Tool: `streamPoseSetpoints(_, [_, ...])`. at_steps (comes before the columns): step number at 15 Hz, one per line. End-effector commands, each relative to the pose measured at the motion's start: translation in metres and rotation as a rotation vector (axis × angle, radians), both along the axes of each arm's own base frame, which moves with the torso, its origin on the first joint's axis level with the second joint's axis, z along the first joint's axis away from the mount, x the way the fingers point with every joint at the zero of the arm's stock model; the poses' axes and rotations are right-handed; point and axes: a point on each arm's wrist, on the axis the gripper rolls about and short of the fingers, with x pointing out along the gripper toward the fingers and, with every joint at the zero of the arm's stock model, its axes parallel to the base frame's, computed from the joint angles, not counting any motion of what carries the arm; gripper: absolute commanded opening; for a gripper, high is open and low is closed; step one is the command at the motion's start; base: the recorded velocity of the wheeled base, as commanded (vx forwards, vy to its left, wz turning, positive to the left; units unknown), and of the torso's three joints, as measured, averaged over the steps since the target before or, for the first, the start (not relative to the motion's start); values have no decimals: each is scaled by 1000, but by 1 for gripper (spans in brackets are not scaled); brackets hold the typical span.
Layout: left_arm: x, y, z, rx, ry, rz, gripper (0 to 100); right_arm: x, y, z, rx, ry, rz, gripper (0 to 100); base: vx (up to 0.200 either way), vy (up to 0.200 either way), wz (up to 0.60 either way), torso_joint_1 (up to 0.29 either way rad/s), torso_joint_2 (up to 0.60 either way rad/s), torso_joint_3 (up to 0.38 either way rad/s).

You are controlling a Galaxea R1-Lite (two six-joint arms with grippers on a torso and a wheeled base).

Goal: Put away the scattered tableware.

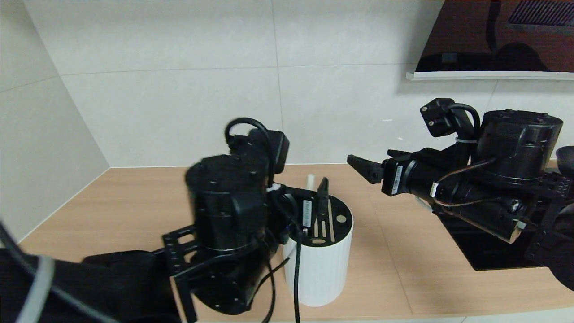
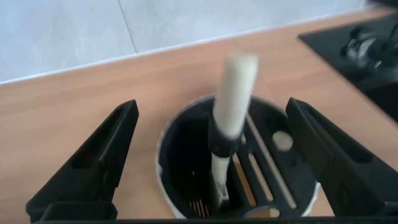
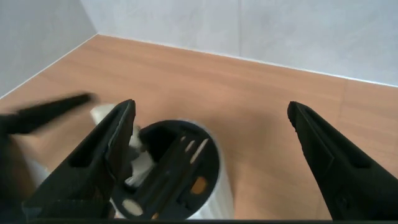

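Utensil (image 2: 231, 93) stands handle-up in the holder (image 1: 323, 269) between the wide-open, empty fingers of my left tool (image 2: 211, 111); my right tool (image 3: 210, 107), also open, hangs farther off.

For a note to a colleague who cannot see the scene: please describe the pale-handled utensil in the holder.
On the light wooden countertop stands a white ribbed cylindrical holder with a black slotted top. From its large round opening rises a utensil with a cream rod-shaped handle and black collar, the one pale thing above that top.
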Motion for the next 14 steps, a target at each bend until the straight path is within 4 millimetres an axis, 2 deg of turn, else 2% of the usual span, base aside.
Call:
streamPoseSetpoints(1, [-47,64,64,-82,-59,-73,100,-7,-8,11,18,-36,-15,100,0,0,0,0,0,0])
streamPoseSetpoints(3, [-68,113,83,-90,-57,-94,100,-32,-26,31,55,-94,-29,100,0,0,0,0,0,0])
streamPoseSetpoints(4, [-80,140,81,-91,-58,-79,100,-45,-39,42,82,-130,-41,100,0,0,0,0,0,0])
streamPoseSetpoints(5, [-90,158,80,-103,-76,-50,100,-53,-51,47,96,-147,-77,100,0,0,0,0,0,0])
streamPoseSetpoints(6, [-97,167,79,-111,-91,-34,100,-60,-58,47,100,-153,-100,100,0,0,0,0,0,0])
streamPoseSetpoints(7, [-118,189,76,-136,-135,11,100,-81,-80,43,107,-167,-149,100,0,0,0,0,0,0])
streamPoseSetpoints(9, [-143,211,69,-145,-162,55,100,-108,-109,38,108,-209,-210,100,0,0,0,0,0,0])
streamPoseSetpoints(10, [-167,229,58,-133,-165,104,100,-133,-135,32,83,-243,-301,100,0,0,0,0,0,0])
streamPoseSetpoints(11, [-185,241,52,-118,-177,138,100,-152,-150,27,70,-253,-354,100,0,0,0,0,0,0])
streamPoseSetpoints(12, [-194,245,48,-114,-181,159,100,-163,-155,25,69,-259,-366,100,0,0,0,0,0,0])
streamPoseSetpoints(13, [-217,254,40,-116,-206,208,100,-195,-167,19,62,-254,-371,100,0,0,0,0,0,0])
streamPoseSetpoints(14, [-230,258,35,-121,-229,221,100,-216,-174,13,56,-246,-371,100,0,0,0,0,0,0])
